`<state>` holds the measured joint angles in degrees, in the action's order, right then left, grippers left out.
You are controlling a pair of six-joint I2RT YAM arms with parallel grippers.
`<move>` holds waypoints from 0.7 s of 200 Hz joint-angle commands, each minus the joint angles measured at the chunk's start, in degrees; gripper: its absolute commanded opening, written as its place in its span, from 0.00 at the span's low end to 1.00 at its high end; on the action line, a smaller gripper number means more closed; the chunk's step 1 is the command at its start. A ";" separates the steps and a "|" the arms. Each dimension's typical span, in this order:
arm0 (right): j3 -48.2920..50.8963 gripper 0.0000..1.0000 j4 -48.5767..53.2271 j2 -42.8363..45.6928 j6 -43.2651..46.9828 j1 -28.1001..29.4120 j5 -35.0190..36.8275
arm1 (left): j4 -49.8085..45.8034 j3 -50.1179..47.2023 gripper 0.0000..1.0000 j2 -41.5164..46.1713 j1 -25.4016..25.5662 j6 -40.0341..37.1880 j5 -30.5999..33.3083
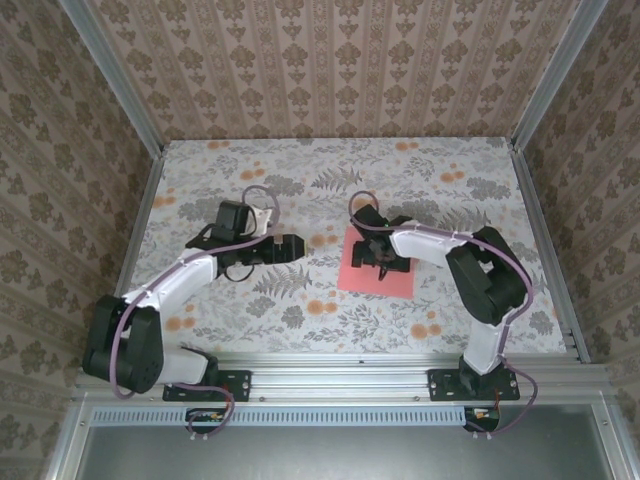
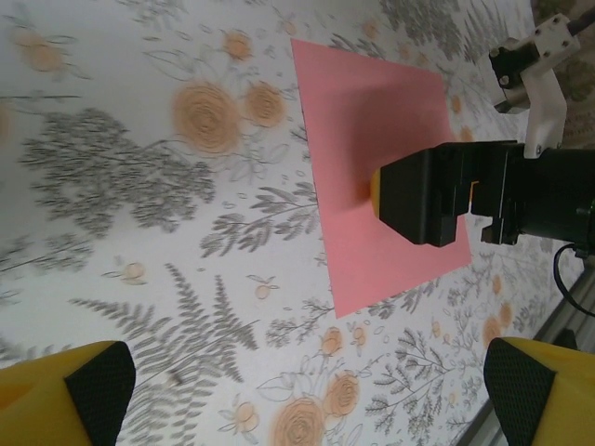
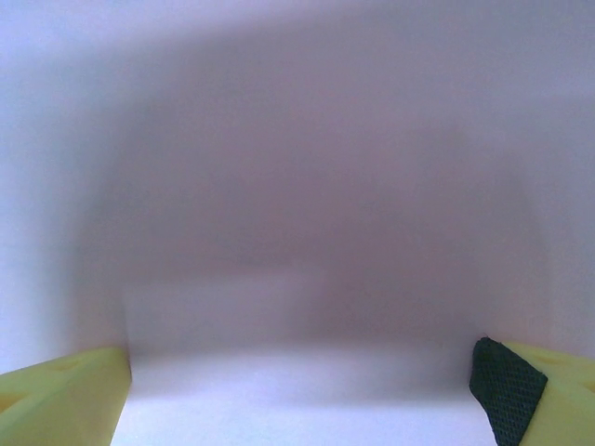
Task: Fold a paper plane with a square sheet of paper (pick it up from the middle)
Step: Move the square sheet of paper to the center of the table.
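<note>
The square sheet of paper [image 1: 357, 276], plain coral-pink, lies flat and unfolded right of the table's centre. My right gripper [image 1: 381, 262] points straight down over its middle, jaws wide open, tips close to or on the paper. In the right wrist view a blurred pale surface sits very near between the yellow fingers [image 3: 65, 395]. My left gripper [image 1: 292, 247] hovers open just left of the sheet, nothing between its fingertips [image 2: 93, 390]. In the left wrist view, the sheet [image 2: 363, 121] has the right gripper's black body [image 2: 437, 195] above it. The paper plane is not folded yet.
The floral tablecloth [image 1: 450, 190] covers the whole table. Aluminium rails run along the front edge [image 1: 330, 362] and the sides [image 1: 545, 250]. Patterned walls close in the back and both sides.
</note>
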<state>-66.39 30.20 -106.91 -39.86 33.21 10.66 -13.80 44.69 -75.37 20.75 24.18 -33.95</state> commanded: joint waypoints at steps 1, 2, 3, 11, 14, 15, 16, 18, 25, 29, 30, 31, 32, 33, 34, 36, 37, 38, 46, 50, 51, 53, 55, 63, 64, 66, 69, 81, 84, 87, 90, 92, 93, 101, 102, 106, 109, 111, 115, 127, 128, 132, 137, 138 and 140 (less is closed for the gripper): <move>-4.03 0.98 1.84 -3.79 4.30 1.06 -4.56 | -3.55 -1.86 1.00 4.00 -2.46 -1.53 0.13; -4.24 0.98 1.86 -3.94 4.37 1.06 -4.66 | -3.66 -1.91 1.00 4.09 -2.55 -1.57 0.08; -4.48 0.98 1.92 -4.10 4.49 1.11 -4.80 | -3.72 -1.94 1.00 4.22 -2.64 -1.67 0.05; -6.29 0.98 2.30 -5.39 5.31 1.28 -5.66 | -4.52 -2.23 1.00 4.97 -3.46 -1.95 -0.03; -6.96 0.98 2.44 -5.77 5.58 1.37 -5.93 | -4.76 -2.30 1.00 5.19 -3.79 -2.01 -0.01; -7.20 0.97 2.47 -5.94 5.67 1.39 -6.01 | -4.88 -2.36 1.00 5.30 -3.88 -2.07 0.01; -7.41 0.97 2.53 -6.12 5.75 1.40 -6.05 | -4.90 -2.38 1.00 5.40 -3.97 -2.10 -0.07; -7.87 0.97 2.68 -6.49 5.86 1.46 -6.14 | -5.00 -2.45 1.00 5.59 -4.21 -2.12 -0.13; -9.36 0.97 3.11 -7.62 6.22 1.77 -6.39 | -5.31 -2.74 1.00 6.10 -4.85 -2.11 -0.31; -10.20 0.97 3.53 -8.21 6.36 1.81 -6.43 | -5.35 -2.96 1.00 6.47 -5.13 -2.12 -0.52; -10.40 0.97 3.68 -8.30 6.32 1.83 -6.43 | -5.36 -3.04 1.00 6.51 -5.25 -2.12 -0.51; -10.68 0.97 3.79 -8.48 6.34 1.93 -6.48 | -5.36 -3.08 1.00 6.58 -5.31 -2.12 -0.55; -10.95 0.97 3.85 -8.66 6.36 1.94 -6.41 | -5.36 -3.10 1.00 6.65 -5.34 -2.12 -0.57; -11.13 0.97 4.05 -8.84 6.36 1.94 -6.38 | -5.36 -3.15 1.00 6.69 -5.40 -2.12 -0.58; -11.35 0.97 4.24 -8.97 6.37 1.99 -6.37 | -5.36 -3.22 1.00 6.76 -5.47 -2.12 -0.63; -11.78 0.97 4.61 -9.22 6.39 2.02 -6.42 | -5.31 -3.32 1.00 6.91 -5.57 -2.12 -0.66; -12.02 0.97 4.70 -9.38 6.38 2.07 -6.43 | -5.34 -3.35 1.00 6.95 -5.65 -2.12 -0.67; -12.24 0.97 4.83 -9.51 6.38 2.10 -6.34 | -5.39 -3.45 1.00 7.06 -5.69 -2.17 -0.67; -13.56 0.97 6.08 -10.19 6.39 2.28 -6.17 | -5.57 -3.73 1.00 7.49 -6.10 -2.32 -0.83; -13.97 0.98 6.34 -10.32 6.29 2.29 -5.97 | -5.66 -3.87 1.00 7.60 -6.24 -2.43 -0.89; -14.00 0.98 6.36 -10.33 6.24 2.30 -5.94 | -5.73 -3.89 1.00 7.60 -6.33 -2.41 -0.87; -14.13 0.98 6.45 -10.40 6.16 2.30 -5.85 | -5.76 -3.90 1.00 7.61 -6.38 -2.44 -0.97; -14.30 0.98 6.52 -10.41 6.05 2.34 -5.65 | -5.79 -3.90 1.00 7.68 -6.42 -2.51 -1.01; -14.63 0.98 6.71 -10.15 5.63 2.38 -5.30 | -5.84 -4.16 1.00 7.78 -6.68 -2.48 -1.16; -14.68 0.97 6.71 -10.11 5.65 2.38 -5.21 | -5.82 -4.21 1.00 7.78 -6.69 -2.48 -1.18; -14.83 0.98 6.78 -9.97 5.66 2.45 -5.21 | -5.76 -4.31 1.00 7.79 -6.71 -2.50 -1.20; -15.01 0.98 6.96 -9.75 5.67 2.51 -5.09 | -5.72 -4.41 1.00 7.83 -6.77 -2.48 -1.27; -16.31 0.98 8.32 -8.92 5.79 2.71 -3.52 | -5.54 -4.77 1.00 7.82 -6.87 -2.41 -1.37; -16.71 0.98 8.82 -8.72 5.88 2.78 -3.05 | -5.49 -4.86 1.00 7.79 -6.94 -2.32 -1.38; -17.22 0.98 9.46 -8.53 5.99 2.82 -2.72 | -5.41 -4.94 1.00 7.81 -6.95 -2.34 -1.44; -17.71 0.98 10.02 -8.49 6.09 2.82 -2.26 | -5.26 -5.02 1.00 7.79 -6.95 -2.23 -1.46; -17.98 0.98 10.40 -8.42 6.10 2.82 -2.01 | -5.18 -5.04 1.00 7.79 -6.95 -2.24 -1.46; -18.12 0.98 10.58 -8.37 6.10 2.82 -1.89 | -5.18 -5.09 1.00 7.79 -7.00 -2.18 -1.46; -19.35 0.98 12.10 -8.40 5.96 2.87 -1.16 | -4.95 -5.14 1.00 7.72 -6.96 -2.08 -1.60; -19.41 0.98 12.18 -8.40 5.90 2.85 -1.12 | -4.94 -5.14 1.00 7.71 -6.96 -2.10 -1.62; -19.84 0.98 12.72 -8.36 5.70 2.82 -0.93 | -4.91 -5.26 1.00 7.63 -6.95 -2.05 -1.64; -20.03 0.98 12.95 -8.46 5.56 2.82 -0.90 | -4.81 -5.27 1.00 7.61 -6.95 -2.07 -1.68; -20.19 0.98 13.02 -8.48 5.40 2.82 -0.97 | -4.82 -5.26 1.00 7.61 -6.95 -2.09 -1.65; -20.39 0.99 13.17 -8.62 5.20 2.91 -1.13 | -4.82 -5.24 1.00 7.53 -6.95 -2.04 -1.60; -20.75 0.99 12.81 -9.34 4.66 3.00 -1.49 | -4.66 -5.29 1.00 7.44 -7.02 -1.95 -1.55; -20.82 0.99 12.80 -9.44 4.59 3.00 -1.50 | -4.66 -5.26 1.00 7.44 -7.03 -1.90 -1.55; -21.14 1.00 12.90 -9.80 4.45 3.02 -1.51 | -4.50 -5.33 1.00 7.35 -7.00 -1.80 -1.58; -21.74 0.99 13.37 -10.38 4.27 3.09 -1.52 | -4.38 -5.36 1.00 7.35 -7.00 -1.71 -1.64; -21.84 0.99 13.47 -10.45 4.26 3.09 -1.47 | -4.34 -5.38 1.00 7.35 -7.02 -1.70 -1.64; -22.18 0.99 13.77 -10.73 4.15 3.09 -1.44 | -4.33 -5.39 1.00 7.35 -7.04 -1.69 -1.64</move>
<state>-85.97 39.44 -115.81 -34.70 35.81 7.57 -17.98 39.81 -68.51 14.15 23.31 -34.35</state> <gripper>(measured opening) 0.993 0.995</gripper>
